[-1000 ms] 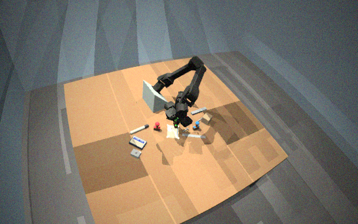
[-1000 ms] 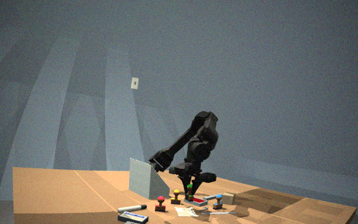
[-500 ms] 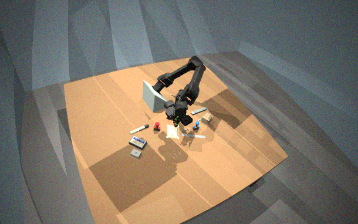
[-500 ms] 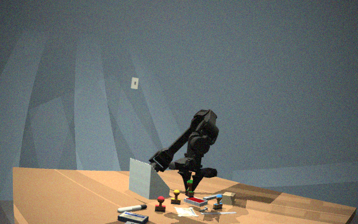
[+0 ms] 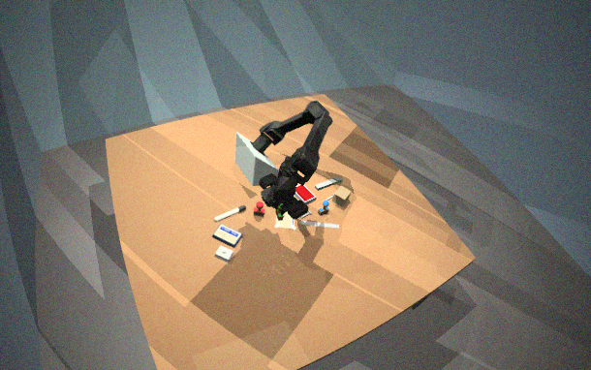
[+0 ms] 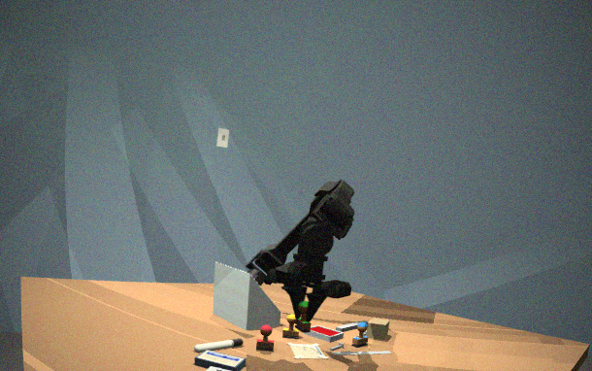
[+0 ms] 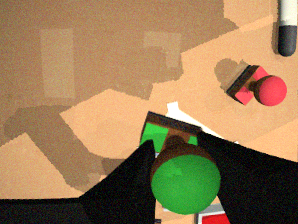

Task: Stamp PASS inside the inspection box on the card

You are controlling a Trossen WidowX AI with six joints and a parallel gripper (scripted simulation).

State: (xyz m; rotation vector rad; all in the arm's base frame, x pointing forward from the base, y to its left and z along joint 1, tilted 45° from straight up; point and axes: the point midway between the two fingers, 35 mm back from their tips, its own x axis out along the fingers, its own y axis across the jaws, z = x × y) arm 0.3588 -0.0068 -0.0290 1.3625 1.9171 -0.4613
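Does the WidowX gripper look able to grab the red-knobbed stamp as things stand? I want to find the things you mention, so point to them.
Probably not yet: the gripper (image 6: 305, 318) (image 7: 174, 143) is shut on the green-knobbed stamp (image 5: 280, 211) (image 6: 304, 318) (image 7: 186, 183). The red-knobbed stamp (image 5: 259, 208) (image 6: 265, 337) (image 7: 270, 90) stands off to one side with nothing over it, so freeing the fingers would likely suffice.

matt black fingers, smooth green plastic-looking knob (image 7: 185, 184) (image 6: 304, 304), wood-look tabletop (image 5: 170, 203) (image 6: 121, 316)

Green stamp (image 7: 185, 183) between gripper (image 7: 174, 143) fingers.

Top view high, angled down; exterior low, side-on; wrist close, downward; 1 red stamp (image 5: 259, 208) (image 6: 265, 337) (image 7: 270, 90) common to all 3.
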